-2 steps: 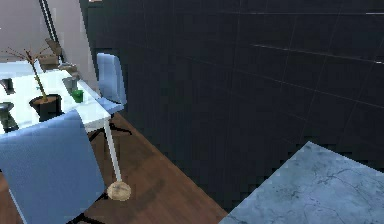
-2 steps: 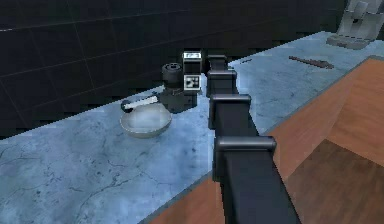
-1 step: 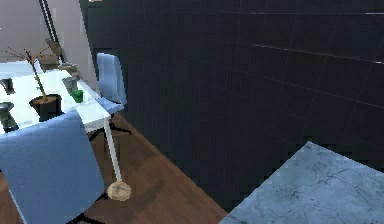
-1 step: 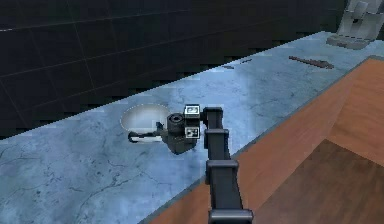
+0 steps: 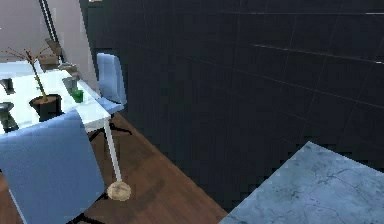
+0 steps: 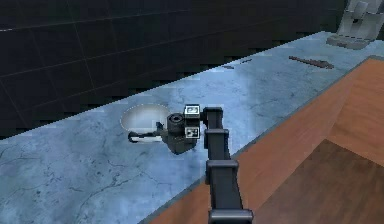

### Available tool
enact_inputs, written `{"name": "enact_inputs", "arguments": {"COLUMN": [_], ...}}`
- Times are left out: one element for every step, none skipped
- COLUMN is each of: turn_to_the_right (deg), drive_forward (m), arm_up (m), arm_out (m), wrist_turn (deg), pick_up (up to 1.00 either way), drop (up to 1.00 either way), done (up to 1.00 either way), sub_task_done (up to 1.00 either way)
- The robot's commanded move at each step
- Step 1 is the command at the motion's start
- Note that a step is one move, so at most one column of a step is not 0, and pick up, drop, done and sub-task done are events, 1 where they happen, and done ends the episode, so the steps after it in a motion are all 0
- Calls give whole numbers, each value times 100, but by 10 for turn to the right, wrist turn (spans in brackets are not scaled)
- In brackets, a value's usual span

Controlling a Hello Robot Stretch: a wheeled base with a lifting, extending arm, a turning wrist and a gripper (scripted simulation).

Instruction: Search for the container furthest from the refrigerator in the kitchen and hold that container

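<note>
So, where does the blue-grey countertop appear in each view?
Forward view: the countertop is in the bottom right corner, below the dark tiled wall.
Arm side view: the countertop crosses the picture from lower left to upper right, with the arm and hand seen against it.
Shared landmark: the dark tiled wall, which runs along the countertop's far edge.

open desk (image 6: 70,165) surface either side of the shallow bowl (image 6: 146,113); dark tiled wall (image 6: 90,60) bounds its far edge.
</note>
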Motion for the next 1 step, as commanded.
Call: {"name": "enact_inputs", "arguments": {"turn_to_the_right": [0], "drive_forward": [0], "arm_up": [10], "arm_out": [0], "wrist_turn": [0], "pick_up": [0], "drop": [0], "done": [0], "sub_task_done": [0]}}
